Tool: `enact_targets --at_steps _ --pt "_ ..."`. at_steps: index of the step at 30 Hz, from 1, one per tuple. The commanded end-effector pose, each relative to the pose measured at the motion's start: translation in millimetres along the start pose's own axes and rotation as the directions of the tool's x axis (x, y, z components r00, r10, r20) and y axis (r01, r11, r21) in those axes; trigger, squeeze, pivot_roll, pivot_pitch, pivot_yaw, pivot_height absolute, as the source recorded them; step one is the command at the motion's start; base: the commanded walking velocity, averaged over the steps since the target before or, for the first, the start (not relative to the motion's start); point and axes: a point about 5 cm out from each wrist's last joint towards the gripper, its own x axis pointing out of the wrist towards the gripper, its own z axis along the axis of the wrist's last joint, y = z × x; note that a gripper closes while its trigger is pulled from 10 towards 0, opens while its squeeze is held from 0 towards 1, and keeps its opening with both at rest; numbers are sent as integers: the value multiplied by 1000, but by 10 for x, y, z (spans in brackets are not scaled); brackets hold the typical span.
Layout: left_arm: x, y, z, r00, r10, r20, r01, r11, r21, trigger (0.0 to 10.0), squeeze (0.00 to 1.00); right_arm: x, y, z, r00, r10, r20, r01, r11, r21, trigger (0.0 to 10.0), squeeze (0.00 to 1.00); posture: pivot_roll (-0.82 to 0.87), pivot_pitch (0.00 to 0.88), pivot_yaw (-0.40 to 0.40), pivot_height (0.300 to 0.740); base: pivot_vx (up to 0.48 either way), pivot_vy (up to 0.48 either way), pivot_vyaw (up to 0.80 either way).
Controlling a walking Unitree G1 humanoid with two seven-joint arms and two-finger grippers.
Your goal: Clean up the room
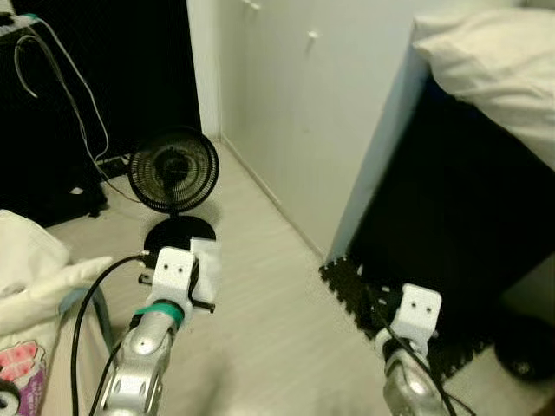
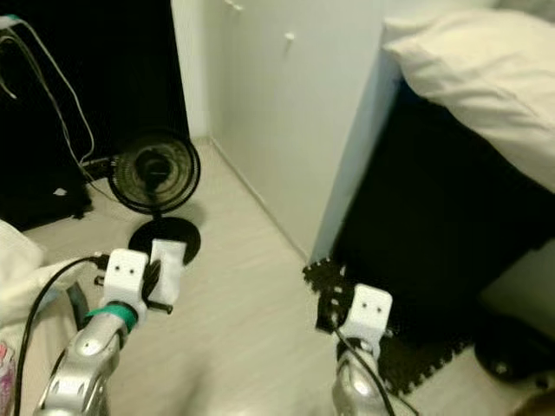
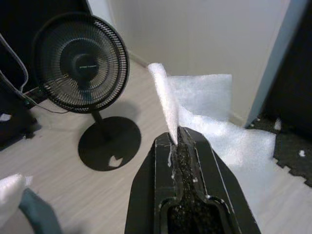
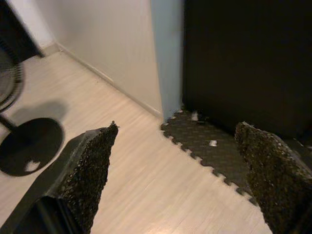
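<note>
My left gripper [image 3: 178, 141] is shut on a thin white foam sheet [image 3: 204, 109], which sticks up and out from between its black fingers [image 3: 161, 161]. From the head camera the same sheet [image 1: 206, 264] hangs beside the left wrist [image 1: 172, 276], above pale wood floor. My right gripper [image 4: 178, 161] stands open with nothing between its fingers [image 4: 95, 165], held over the floor near a black puzzle mat [image 4: 209, 146]. The right wrist [image 1: 418, 316] is low at the right.
A black floor fan [image 1: 173, 178] stands ahead on a round base, cables [image 1: 78, 95] trailing behind it. White cupboard doors [image 1: 286, 104] line the far wall. A dark bed frame with a white pillow [image 1: 494, 61] is on the right. Bedding [image 1: 30, 277] lies left.
</note>
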Motion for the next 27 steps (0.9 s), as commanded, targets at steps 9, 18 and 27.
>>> enact_targets --at_steps 9,18,27 --pt "21 7 33 1000 -26 14 26 999 19 10000 0 6 -26 -62 1000 -18 -13 17 999 -27 10000 0 89 0 71 740 0 0 -800" --pt "10 17 36 999 -28 16 28 999 33 10000 0 -26 -49 -107 999 -36 -17 36 999 -30 10000 0 99 0 71 740 0 0 -800" --pt "-3 -71 16 997 -71 1 71 997 -2 10000 0 -7 -47 -91 1000 -16 -13 16 999 -51 10000 0 97 0 49 740 0 0 -800"
